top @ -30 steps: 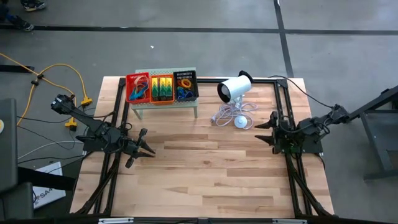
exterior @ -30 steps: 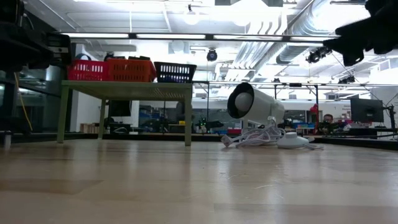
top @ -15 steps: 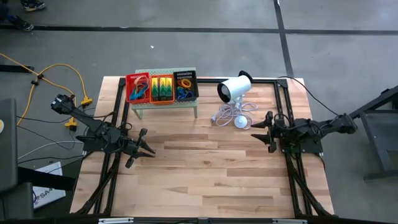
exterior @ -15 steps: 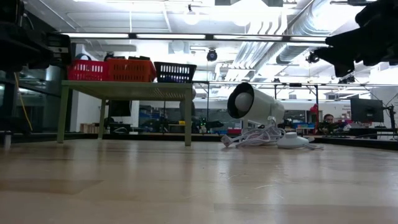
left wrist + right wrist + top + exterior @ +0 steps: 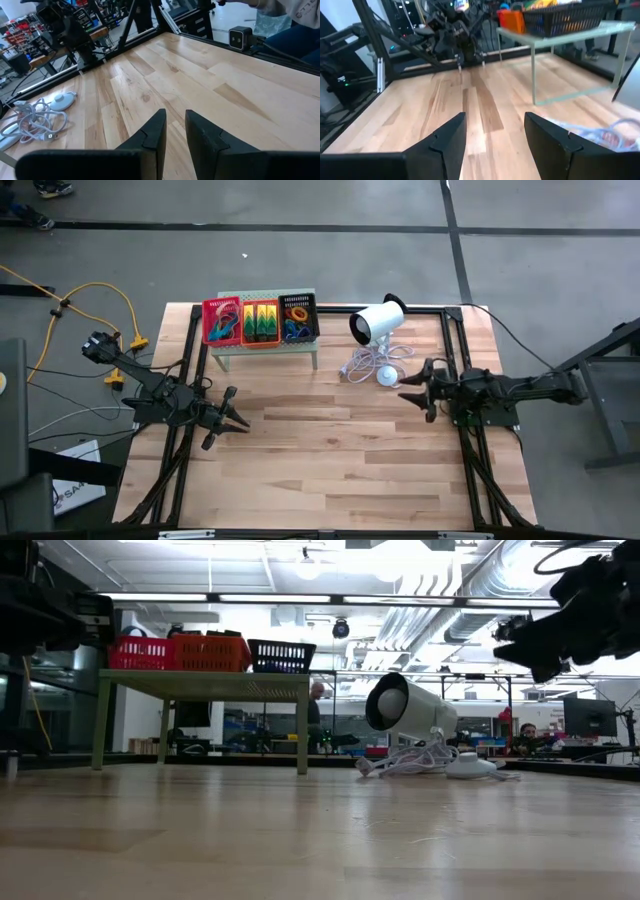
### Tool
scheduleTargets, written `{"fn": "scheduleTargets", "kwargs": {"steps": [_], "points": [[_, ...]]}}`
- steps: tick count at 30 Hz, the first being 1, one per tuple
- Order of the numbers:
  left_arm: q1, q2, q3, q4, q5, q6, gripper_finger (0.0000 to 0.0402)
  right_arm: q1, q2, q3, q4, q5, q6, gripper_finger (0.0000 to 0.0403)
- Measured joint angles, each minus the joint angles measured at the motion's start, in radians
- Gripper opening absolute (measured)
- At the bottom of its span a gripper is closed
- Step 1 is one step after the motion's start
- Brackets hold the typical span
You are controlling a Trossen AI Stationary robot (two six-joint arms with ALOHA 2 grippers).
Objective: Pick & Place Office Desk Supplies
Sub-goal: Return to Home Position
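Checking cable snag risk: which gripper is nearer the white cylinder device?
Right. The right gripper is just off the white cylinder device; the left gripper is far away on the opposite side of the table.

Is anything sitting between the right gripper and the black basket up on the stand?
Partly, yes: the white cylinder device and its coiled cable lie on the table between the right gripper and the black basket, which sits on the pale-green stand at the end nearest the device.

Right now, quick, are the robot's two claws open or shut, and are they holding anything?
Left gripper: open, holding nothing.
Right gripper: open, holding nothing.
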Motion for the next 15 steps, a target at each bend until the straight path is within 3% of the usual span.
{"fn": "scheduleTargets", "kwargs": {"steps": [15], "points": [[0.0,0.0,0.0,0.0,0.0,0.0,0.0065,-0.009,0.027,-0.001,-0.025,-0.145,0.139,0.0188]]}}
